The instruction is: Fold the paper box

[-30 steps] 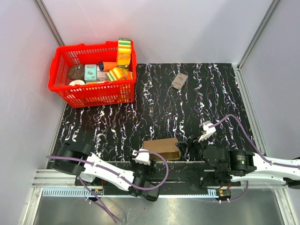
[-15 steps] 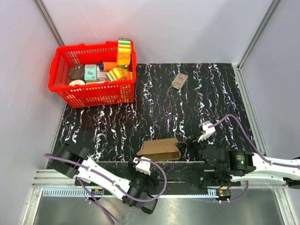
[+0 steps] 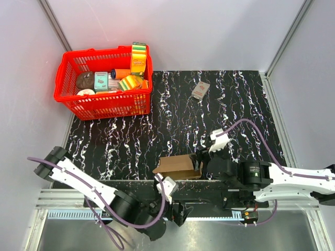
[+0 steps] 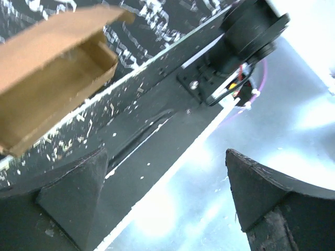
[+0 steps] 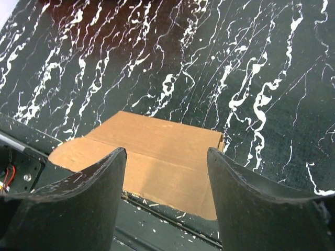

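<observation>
**Red basket**: stands well apart from the paper box, off to its far left. It is stocked with goods and plays no part in the work.

**Left gripper**: fingers are spread wide with nothing between them. It sits on the near side of the box, off the table and over the mounting rail. The box shows only in the upper left corner of its wrist view, out of its reach.

**Paper box:** plain brown, lying flat at the near edge of the table between the two arms. It is partly formed. The left wrist view shows the long near side open and hollow, and the end flap juts out loose on the left.

**Right gripper**: positioned at the right end of the box. Its fingers are parted and the cardboard shows between them. Whether either finger touches the box cannot be told.

**Small packet**: well beyond the box, on its far side, and not involved.

**Assessment:** the step in hand appears to be closing the box, and neither gripper holds the box. The next move likely calls for the right gripper to steady the right end while the left gripper comes in low to tuck the loose flap.
</observation>
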Robot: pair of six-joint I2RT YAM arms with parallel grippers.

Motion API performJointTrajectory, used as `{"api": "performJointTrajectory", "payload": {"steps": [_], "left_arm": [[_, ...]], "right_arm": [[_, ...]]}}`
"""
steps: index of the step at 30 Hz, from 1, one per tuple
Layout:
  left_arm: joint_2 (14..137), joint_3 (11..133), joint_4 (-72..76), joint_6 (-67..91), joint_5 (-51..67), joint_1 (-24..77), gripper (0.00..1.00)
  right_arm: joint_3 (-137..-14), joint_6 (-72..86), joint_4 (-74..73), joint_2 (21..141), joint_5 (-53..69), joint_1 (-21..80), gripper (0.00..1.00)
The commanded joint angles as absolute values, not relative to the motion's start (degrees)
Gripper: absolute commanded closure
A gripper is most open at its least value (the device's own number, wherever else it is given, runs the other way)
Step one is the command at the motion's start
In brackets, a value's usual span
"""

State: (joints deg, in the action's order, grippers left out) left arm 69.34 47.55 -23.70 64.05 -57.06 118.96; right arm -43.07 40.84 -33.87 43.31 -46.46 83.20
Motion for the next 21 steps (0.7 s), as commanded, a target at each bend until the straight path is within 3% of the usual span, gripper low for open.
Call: {"api": "performJointTrajectory", "payload": {"steps": [1, 5, 6, 11, 13, 15, 21], "left_arm": [[63.4, 53.4, -18.9, 44.4, -54.4, 116.5, 0.01], [50.1, 49.8, -13.9, 36.5, -47.3, 107.9, 0.01], [48.1, 49.0, -12.6, 35.5, -45.2, 102.3, 0.02], [44.4, 51.8, -20.4, 31.8, -30.9, 81.6, 0.02], [45.5, 54.0, -25.6, 33.1, -22.7, 67.5, 0.02], [46.2, 53.2, -25.8, 33.6, -7.7, 55.6, 0.02], [38.8, 38.0, -21.1, 39.9, -0.4, 54.0, 0.02]], "right_arm": [[-49.1, 40.5, -37.4, 43.6, -54.4, 82.6, 0.3], [-51.8, 33.9, -35.4, 43.2, -45.6, 70.7, 0.3], [-52.5, 30.6, -34.7, 44.3, -37.8, 62.7, 0.3], [-58.4, 22.2, -32.3, 57.1, -12.6, 42.3, 0.26], [-58.9, 22.2, -30.2, 60.5, -3.7, 32.3, 0.25], [-58.5, 24.0, -29.3, 62.0, 6.7, 28.2, 0.25], [-46.4, 28.2, -27.1, 58.0, 18.0, 27.5, 0.18]]}}
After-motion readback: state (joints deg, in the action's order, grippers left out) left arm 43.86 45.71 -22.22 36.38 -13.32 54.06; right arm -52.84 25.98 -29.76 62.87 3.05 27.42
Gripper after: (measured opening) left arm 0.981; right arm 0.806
